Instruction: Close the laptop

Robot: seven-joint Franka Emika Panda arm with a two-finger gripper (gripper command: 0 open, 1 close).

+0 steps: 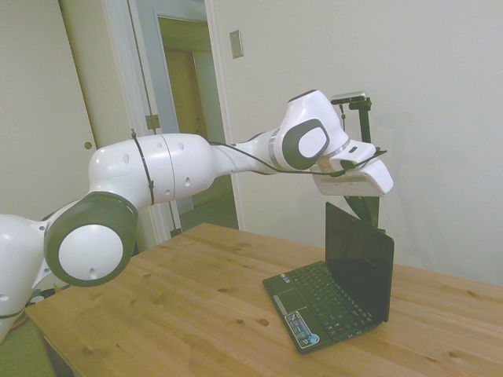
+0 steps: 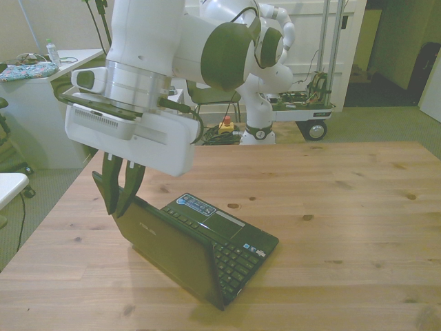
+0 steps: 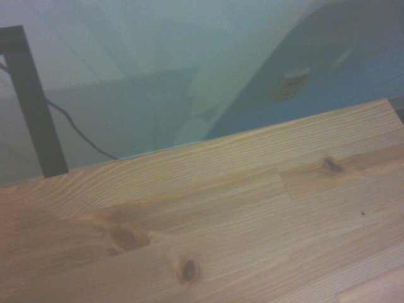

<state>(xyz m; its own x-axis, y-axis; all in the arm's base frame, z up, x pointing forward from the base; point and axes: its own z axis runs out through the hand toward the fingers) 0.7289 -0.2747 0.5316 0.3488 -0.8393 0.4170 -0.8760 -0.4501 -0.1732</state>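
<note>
The wooden table [image 2: 358, 207] is the big thing here; the laptop [image 2: 200, 248] sits open on it, toward the front view's left, lid roughly upright; the gripper [image 2: 118, 189] hangs just behind the lid's top corner, fingers [image 2: 129, 189] nearly pressed together, pinching nothing; looks like the approach step, contact unclear; next move probably needs a push on the lid's back, toward the keyboard [image 1: 326, 294].
</note>
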